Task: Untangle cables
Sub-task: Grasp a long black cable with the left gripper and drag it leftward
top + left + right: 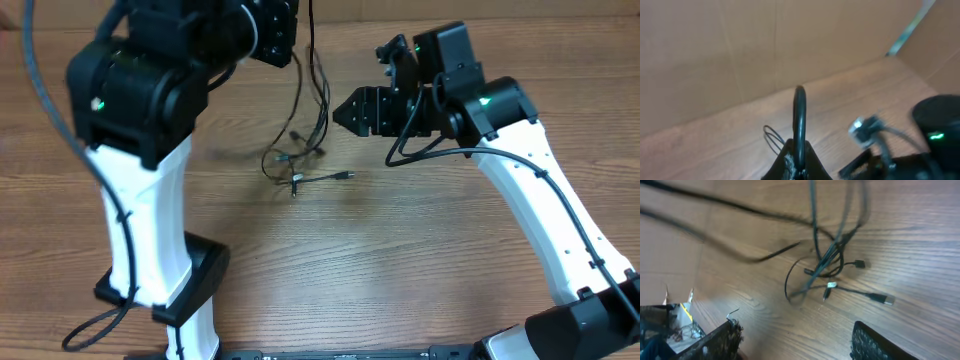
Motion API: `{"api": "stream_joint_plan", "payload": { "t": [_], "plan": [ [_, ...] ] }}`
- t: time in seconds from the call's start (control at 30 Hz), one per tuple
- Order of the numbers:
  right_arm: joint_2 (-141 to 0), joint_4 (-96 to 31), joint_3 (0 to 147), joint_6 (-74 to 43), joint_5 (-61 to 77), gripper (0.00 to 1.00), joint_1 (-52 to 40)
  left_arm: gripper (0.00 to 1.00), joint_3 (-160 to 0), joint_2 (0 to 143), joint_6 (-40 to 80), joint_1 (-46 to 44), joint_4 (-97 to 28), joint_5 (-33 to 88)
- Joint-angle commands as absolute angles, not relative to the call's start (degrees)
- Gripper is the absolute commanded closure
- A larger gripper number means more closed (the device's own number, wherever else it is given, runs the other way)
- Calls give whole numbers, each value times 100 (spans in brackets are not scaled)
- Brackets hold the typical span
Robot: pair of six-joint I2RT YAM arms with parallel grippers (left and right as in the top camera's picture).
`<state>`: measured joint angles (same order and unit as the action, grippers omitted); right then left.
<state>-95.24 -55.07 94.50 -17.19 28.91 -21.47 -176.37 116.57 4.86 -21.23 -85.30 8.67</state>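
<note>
the left tool is together, clamped on the cables; in its wrist view a glossy black loop of cord stands up out of the pinched tips. the right tool stands apart, its jaws wide, holding nothing and touching nothing; in its own view the two dark fingers, ribbed on their inner faces, frame the bottom edge with bare wood between them. the cables are thin, black and limp. several strands hang down from the left tool and gather in a loose knot of loops that rests on the worktop, a brown board with a fine streaked grain. one strand runs out of the knot to the right and ends in a small silvery plug lying flat on the wood; another short black plug end pokes out just beside the knot. the knot lies below the left tool and to the side of the right tool's open tips, near them but apart. the hanging strands pass between the two tools.
</note>
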Motion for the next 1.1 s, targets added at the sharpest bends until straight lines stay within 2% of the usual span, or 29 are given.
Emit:
{"api": "stream_joint_plan", "payload": {
  "t": [0.0, 0.33, 0.63, 0.77, 0.87, 1.07],
  "plan": [
    [-9782, -5492, 9559, -1852, 2790, 30, -2213, 96, -17664, 11107, 847, -2025, -8254, 1017],
    [-10355, -4718, 9559, -2558, 2792, 30, -2213, 96, -17664, 10608, 1308, -1693, -7802, 1455],
    [-10654, -4582, 9564, -2722, 2727, 34, -2217, 96, -17664, 10213, 1544, -1192, -7260, 1544],
    [-10641, -4488, 9574, -2720, 2700, 31, -2217, 96, -17664, 10208, 1546, -1190, -7140, 1441],
    [-10654, -4532, 9507, -2698, 2408, 29, -2215, 96, -17664, 10210, 1594, -1190, -6608, 602],
    [-10659, -4901, 9408, -2674, 1778, 29, -2215, 96, -17664, 10252, 2764, -1190, -6289, -2497]
  ]
}}
